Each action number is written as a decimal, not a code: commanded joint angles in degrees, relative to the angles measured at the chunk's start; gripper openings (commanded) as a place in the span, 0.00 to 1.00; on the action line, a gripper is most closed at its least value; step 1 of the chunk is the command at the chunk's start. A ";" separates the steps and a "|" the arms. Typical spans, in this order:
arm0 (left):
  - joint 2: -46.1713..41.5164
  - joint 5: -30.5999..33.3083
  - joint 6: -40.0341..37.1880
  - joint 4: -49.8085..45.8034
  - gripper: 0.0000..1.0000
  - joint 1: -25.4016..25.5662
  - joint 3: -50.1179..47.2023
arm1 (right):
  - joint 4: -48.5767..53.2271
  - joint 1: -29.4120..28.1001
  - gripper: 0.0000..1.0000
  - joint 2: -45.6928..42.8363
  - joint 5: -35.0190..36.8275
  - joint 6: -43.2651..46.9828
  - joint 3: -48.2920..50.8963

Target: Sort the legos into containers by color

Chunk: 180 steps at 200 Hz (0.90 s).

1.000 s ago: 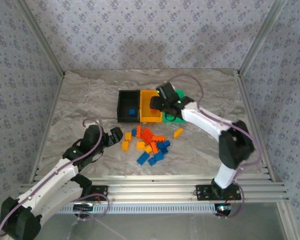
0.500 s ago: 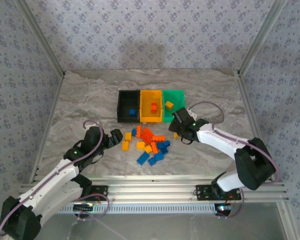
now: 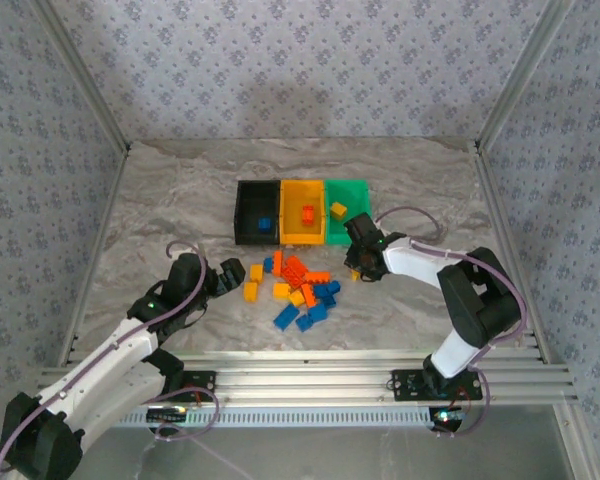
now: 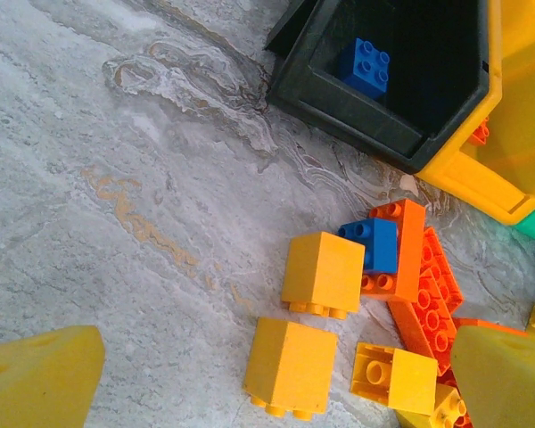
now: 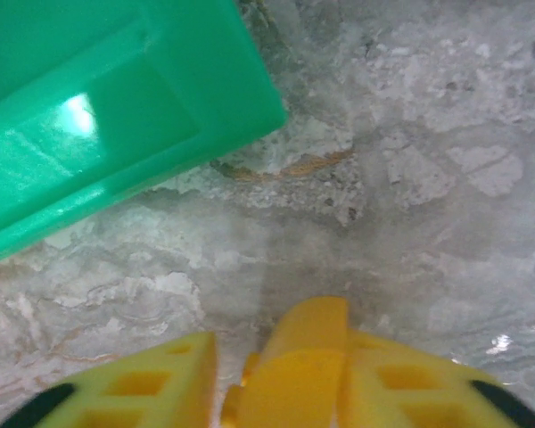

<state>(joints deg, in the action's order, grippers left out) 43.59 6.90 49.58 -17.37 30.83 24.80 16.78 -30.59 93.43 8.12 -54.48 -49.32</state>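
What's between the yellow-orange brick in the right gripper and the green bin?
Nothing visible. The right gripper has the yellow-orange brick between its fingers, and bare table lies between it and the green bin. The bin's near wall is the one thing to lift over.

Black bin (image 4: 374, 125) holding one blue brick (image 4: 366, 67), touching yellow-orange bin (image 4: 517, 107). Four yellow bricks (image 4: 323, 272) on marble table (image 4: 116, 178), beside another blue brick (image 4: 374, 245) against red-orange bricks (image 4: 423, 294).

White arms (image 3: 100, 365), black joints (image 3: 480, 300), lilac cables (image 3: 410, 211), yellow end effector fingers (image 4: 45, 379).
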 commanded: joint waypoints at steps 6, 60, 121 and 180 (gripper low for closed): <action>-0.07 -0.10 -0.17 0.23 1.00 -0.31 0.06 | -0.18 0.66 0.25 -2.02 -0.78 0.30 2.23; 0.65 -0.74 -1.40 -1.57 1.00 -0.40 1.90 | 3.54 0.78 0.14 -14.52 -3.41 8.91 0.77; 2.62 -1.85 0.34 -2.35 1.00 -0.34 2.44 | 5.10 4.74 0.18 -2.94 -4.58 17.97 -17.57; 4.33 -2.45 -0.57 -4.71 1.00 -0.35 3.94 | 11.19 6.41 0.21 14.84 -1.81 21.78 -35.71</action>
<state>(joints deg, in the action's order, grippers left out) 47.20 5.34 49.36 -20.03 30.74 26.48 23.33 -24.67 103.96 5.13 -35.11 -80.01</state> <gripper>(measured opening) 0.997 0.244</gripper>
